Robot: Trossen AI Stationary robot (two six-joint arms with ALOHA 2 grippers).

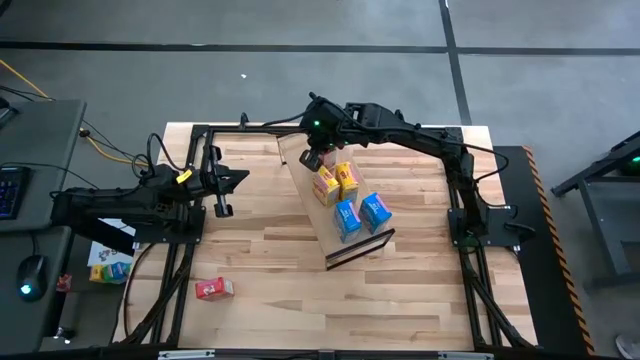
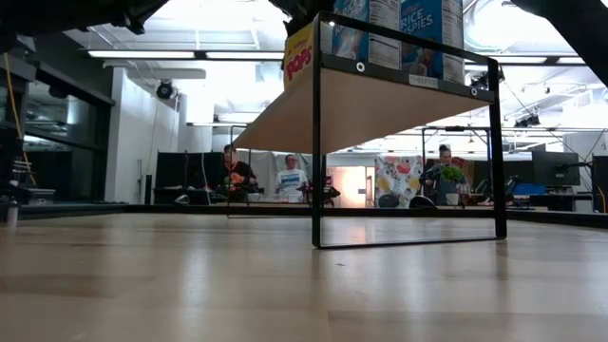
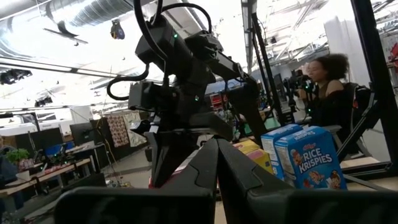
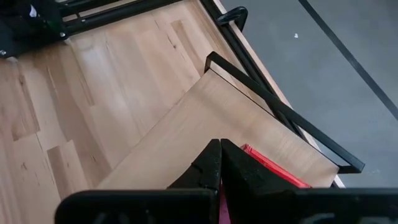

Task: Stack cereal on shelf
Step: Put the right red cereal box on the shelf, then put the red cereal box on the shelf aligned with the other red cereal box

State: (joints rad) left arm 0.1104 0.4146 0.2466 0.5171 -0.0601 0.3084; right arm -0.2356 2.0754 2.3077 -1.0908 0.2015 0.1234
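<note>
High view, butcher-block tabletop (image 1: pixel 280 250), shelf (image 1: pixel 310 190), grey floor (image 1: pixel 300 60)

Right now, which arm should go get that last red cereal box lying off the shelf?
Probably left. The left gripper waits at the table's left side, nearer the red box lying by the front-left edge. The right gripper is busy over the shelf, shut just above another red box.

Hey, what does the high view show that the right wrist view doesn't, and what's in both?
Only the high view shows the two blue cereal boxes and two yellow cereal boxes on the shelf, a red cereal box lying on the tabletop, and the left gripper waiting aside.

The right wrist view shows the right gripper shut just above a red box.

Both show the shelf and tabletop.
</note>
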